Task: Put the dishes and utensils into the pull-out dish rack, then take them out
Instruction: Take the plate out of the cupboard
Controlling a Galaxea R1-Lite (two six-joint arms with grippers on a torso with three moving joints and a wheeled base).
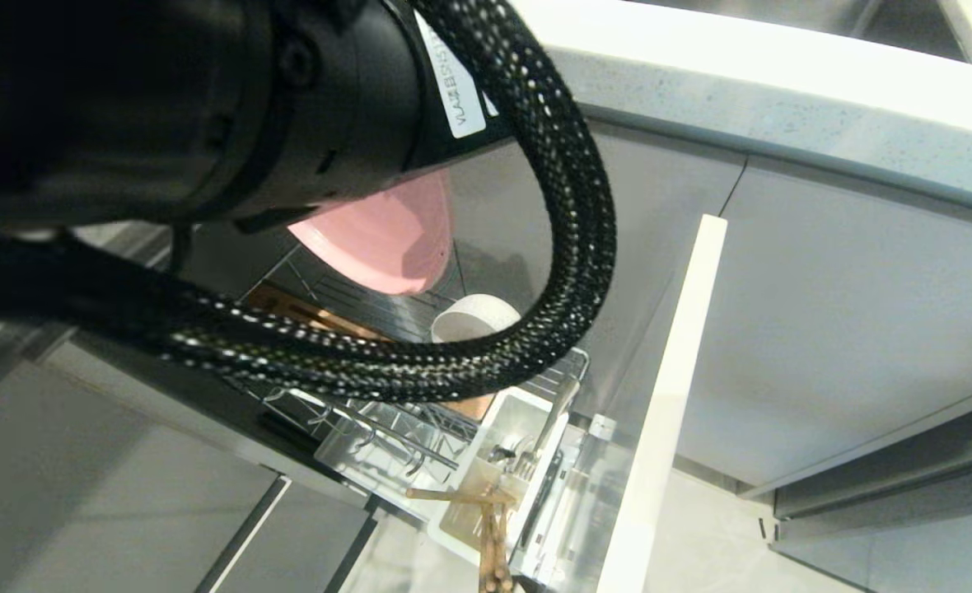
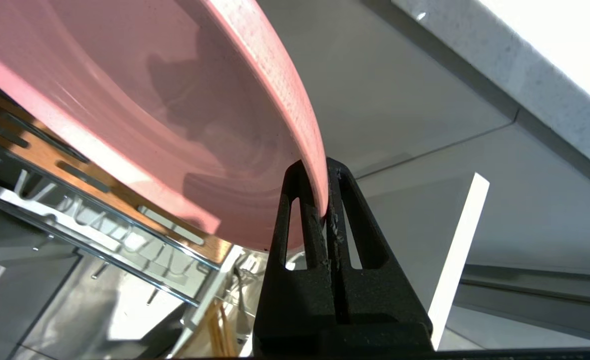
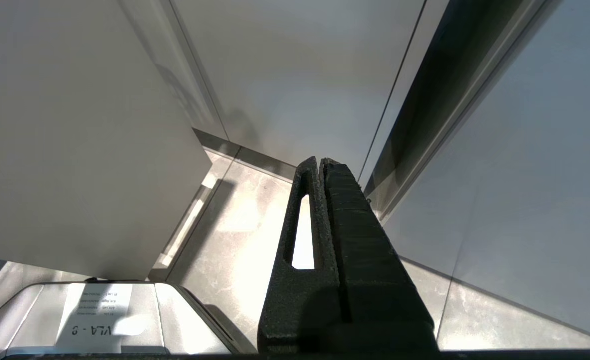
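**A:** ok so where's the plate right now?

**B:** The large shallow pink plate (image 2: pixel 150 100) is up in the air above the chrome wire pull-out dish rack (image 1: pixel 387 436), tilted on edge. The left gripper (image 2: pixel 320 180) has its jaws pinched tight on the plate's rim, one black finger on each face. In the head view you only catch a slice of pink peeking out under the arm.

**A:** and the rest of the dishes?

**B:** The smaller cream-white round bowl (image 1: pixel 474 319) sits in the rack just below the plate, half hidden by the black braided cable (image 1: pixel 568 165). The slotted wooden strip (image 2: pixel 50 150) runs right under the plate's lower edge, not touching as far as I can tell. Nearer the pale flat cabinet front (image 1: pixel 667 395) is the white plastic cutlery tub (image 1: pixel 502 461), with the long-handled shiny metal spoon (image 1: pixel 553 416) standing in it and the thin light wooden chopsticks (image 1: pixel 490 527) poking out the near end.

**A:** right arm doing anything?

**B:** Nope. The right gripper (image 3: pixel 321 165) hangs low beside the grey cabinet doors (image 3: pixel 300 75), jaws pressed together on nothing, tiled floor (image 3: pixel 240 225) below. The speckled pale tabletop (image 1: pixel 782 91) runs across the top of the head view.
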